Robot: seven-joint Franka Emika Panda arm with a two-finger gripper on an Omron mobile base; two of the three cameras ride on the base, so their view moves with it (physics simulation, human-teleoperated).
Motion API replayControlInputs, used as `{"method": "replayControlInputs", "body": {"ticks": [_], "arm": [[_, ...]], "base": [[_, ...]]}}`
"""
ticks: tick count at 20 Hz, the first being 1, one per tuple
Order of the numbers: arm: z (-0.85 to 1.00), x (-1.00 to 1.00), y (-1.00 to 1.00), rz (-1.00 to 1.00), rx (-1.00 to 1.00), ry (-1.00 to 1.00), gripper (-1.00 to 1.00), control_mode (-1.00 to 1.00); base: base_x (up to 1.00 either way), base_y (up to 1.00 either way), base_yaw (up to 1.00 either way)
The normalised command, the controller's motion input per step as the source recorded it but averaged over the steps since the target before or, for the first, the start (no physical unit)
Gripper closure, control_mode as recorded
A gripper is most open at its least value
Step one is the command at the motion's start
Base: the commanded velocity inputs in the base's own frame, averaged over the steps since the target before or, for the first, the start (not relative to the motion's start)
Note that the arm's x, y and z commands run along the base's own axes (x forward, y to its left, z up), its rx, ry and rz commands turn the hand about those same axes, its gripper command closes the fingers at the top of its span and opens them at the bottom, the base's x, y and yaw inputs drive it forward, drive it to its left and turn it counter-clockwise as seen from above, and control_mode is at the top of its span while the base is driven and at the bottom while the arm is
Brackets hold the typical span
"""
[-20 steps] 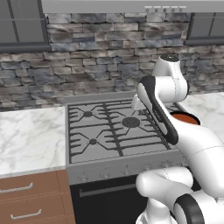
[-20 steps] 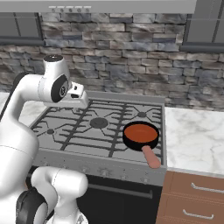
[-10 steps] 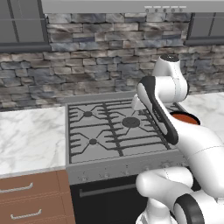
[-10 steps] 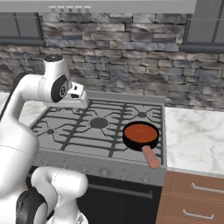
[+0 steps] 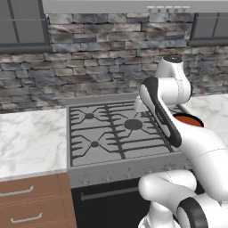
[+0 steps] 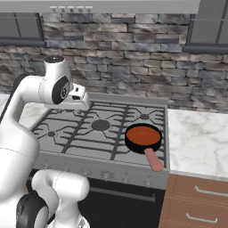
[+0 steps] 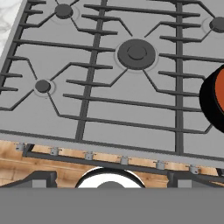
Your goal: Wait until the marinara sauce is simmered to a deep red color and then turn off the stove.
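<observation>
The marinara sauce (image 6: 142, 135) is a smooth orange-red disc in a small black skillet (image 6: 129, 141) on the front right burner of the stove (image 6: 84, 133). The skillet's pinkish handle (image 6: 154, 160) sticks out over the stove's front edge. In the left base view my arm covers most of the sauce (image 5: 190, 120), and in the hand view the sauce (image 7: 220, 94) shows at the right edge. My gripper (image 6: 83, 102) hangs above the stove's back left part, well away from the skillet. Its jaws stand wide open with nothing between them. A row of small knobs (image 7: 89, 155) lines the stove's front.
White marble counters flank the stove on the left (image 5: 31, 142) and right (image 6: 198, 138). Wooden drawers (image 6: 196, 200) sit under them. A stone backsplash (image 6: 133, 75) runs behind, with a range hood (image 6: 124, 6) and grey wall cabinets (image 5: 22, 26) above. The black oven door (image 5: 107, 205) is below.
</observation>
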Motion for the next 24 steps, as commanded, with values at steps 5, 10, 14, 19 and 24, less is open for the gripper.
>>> {"method": "replayControlInputs", "body": {"ticks": [5,10,14,19,24], "arm": [[0.00,0.00,0.00,0.00,0.00,0.00,-1.00,-1.00],[0.00,0.00,0.00,0.00,0.00,0.00,-1.00,-1.00],[0.00,0.00,0.00,0.00,0.00,0.00,-1.00,-1.00],[0.00,0.00,0.00,0.00,0.00,0.00,-1.00,-1.00],[0.00,0.00,0.00,0.00,0.00,0.00,-1.00,-1.00]], "base": [[0.00,0.00,0.00],[0.00,0.00,0.00],[0.00,0.00,0.00],[0.00,0.00,0.00],[0.00,0.00,0.00]]}}
